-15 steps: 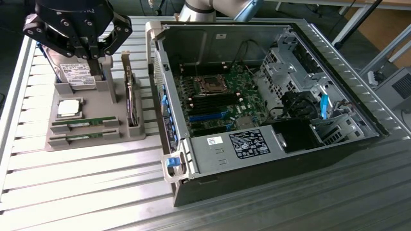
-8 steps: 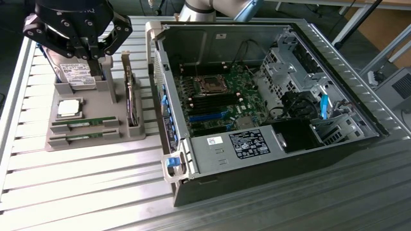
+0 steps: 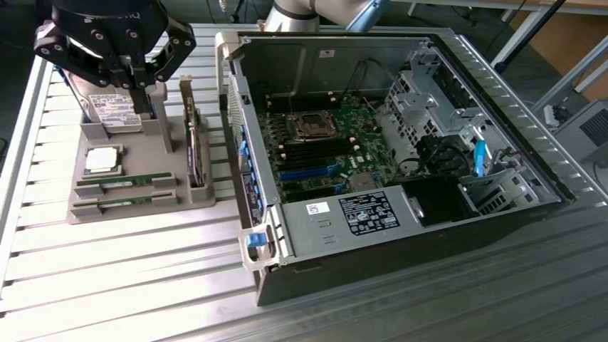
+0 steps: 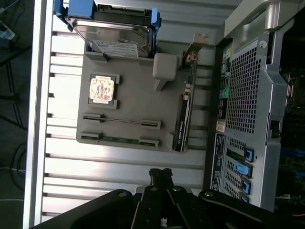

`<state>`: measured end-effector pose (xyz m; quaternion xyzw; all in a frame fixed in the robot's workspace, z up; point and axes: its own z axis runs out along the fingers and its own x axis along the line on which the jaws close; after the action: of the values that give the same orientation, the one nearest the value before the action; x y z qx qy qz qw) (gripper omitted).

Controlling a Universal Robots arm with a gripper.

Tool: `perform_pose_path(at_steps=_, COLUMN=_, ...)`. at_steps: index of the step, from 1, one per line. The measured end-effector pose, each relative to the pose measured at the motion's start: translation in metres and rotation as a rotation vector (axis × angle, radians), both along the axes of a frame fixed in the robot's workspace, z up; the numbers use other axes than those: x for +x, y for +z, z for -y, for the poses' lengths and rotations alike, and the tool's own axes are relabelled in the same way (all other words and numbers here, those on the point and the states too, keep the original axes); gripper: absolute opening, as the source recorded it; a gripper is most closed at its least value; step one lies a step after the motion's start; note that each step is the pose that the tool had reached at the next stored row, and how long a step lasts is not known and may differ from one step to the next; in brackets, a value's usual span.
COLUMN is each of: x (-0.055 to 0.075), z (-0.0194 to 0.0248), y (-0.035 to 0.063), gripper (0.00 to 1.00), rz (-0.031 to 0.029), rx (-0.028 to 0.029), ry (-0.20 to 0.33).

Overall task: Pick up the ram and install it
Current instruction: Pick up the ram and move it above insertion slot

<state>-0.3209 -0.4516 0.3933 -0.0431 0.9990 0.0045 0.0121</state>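
Gripper (image 3: 142, 103) pressed together and empty, hanging above the gray holder (image 3: 142, 158) on the slatted tabletop (image 3: 114, 271), near the hard drive (image 3: 114, 110). Green ram (image 3: 122, 204) seated in the holder's end slot, just beside its twin (image 3: 124, 182) and well apart from the gripper. Best approached with jaws spread across the stick's middle (never straddling both sticks), squared to the slot, then raised straight.

power supply label (image 3: 369, 212), print illegible
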Motion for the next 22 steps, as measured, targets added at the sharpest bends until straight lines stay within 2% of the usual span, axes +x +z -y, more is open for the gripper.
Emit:
perform_pose_path(at_steps=8, x=0.0, z=0.0, y=0.0, gripper=0.09, rz=0.0, rx=-0.01, ry=0.033)
perform_pose_path(at_steps=22, x=0.0, z=0.0, y=0.0, gripper=0.09, rz=0.0002, rx=-0.0177, ry=0.093)
